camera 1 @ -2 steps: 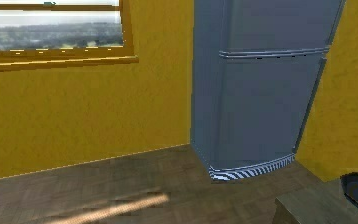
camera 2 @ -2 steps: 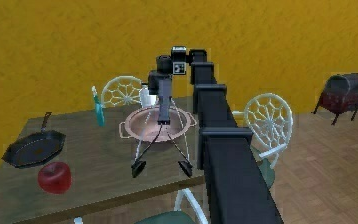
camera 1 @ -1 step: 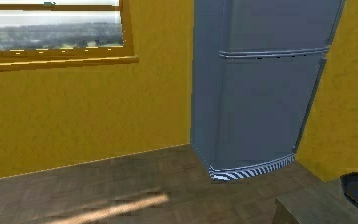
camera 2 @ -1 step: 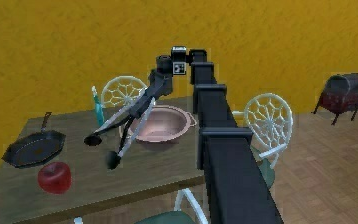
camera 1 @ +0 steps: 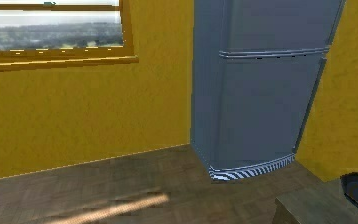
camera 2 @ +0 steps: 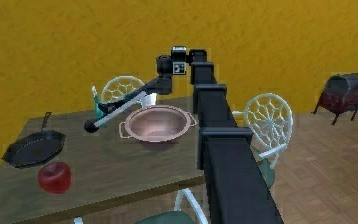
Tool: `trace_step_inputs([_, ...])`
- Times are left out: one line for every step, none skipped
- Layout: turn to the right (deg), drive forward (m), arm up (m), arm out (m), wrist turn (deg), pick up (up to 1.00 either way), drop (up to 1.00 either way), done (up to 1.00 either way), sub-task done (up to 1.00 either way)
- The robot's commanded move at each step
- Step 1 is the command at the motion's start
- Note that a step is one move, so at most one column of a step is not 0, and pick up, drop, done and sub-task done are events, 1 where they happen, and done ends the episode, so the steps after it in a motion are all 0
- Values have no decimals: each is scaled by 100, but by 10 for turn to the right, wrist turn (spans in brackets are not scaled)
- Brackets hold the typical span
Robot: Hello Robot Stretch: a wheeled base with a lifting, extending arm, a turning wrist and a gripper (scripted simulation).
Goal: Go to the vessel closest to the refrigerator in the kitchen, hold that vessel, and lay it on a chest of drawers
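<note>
A copper-coloured pot (camera 2: 159, 124) with two small handles stands on the wooden table (camera 2: 107, 165) in the arm side view. My arm (camera 2: 222, 140) reaches out over the table just right of the pot. The gripper (camera 2: 93, 124) slants down to the pot's left, low over the tabletop. With the pot right beside its far end, I cannot tell whether it holds anything. The grey refrigerator (camera 1: 262, 90) stands against the yellow wall in the forward view's right half.
A black skillet (camera 2: 32, 150) and a red apple (camera 2: 55, 178) lie on the table's left part. White wire-backed chairs (camera 2: 267, 120) stand around it. A dark red box on legs (camera 2: 345, 92) is at the far right. A window (camera 1: 57, 30) sits left of the refrigerator.
</note>
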Motion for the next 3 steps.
trace_step_inputs([0,0,0,0,450,0,0,0,0])
trace_step_inputs([0,0,0,0,180,0,0,0,0])
trace_step_inputs([0,0,-22,0,0,0,0,0,0])
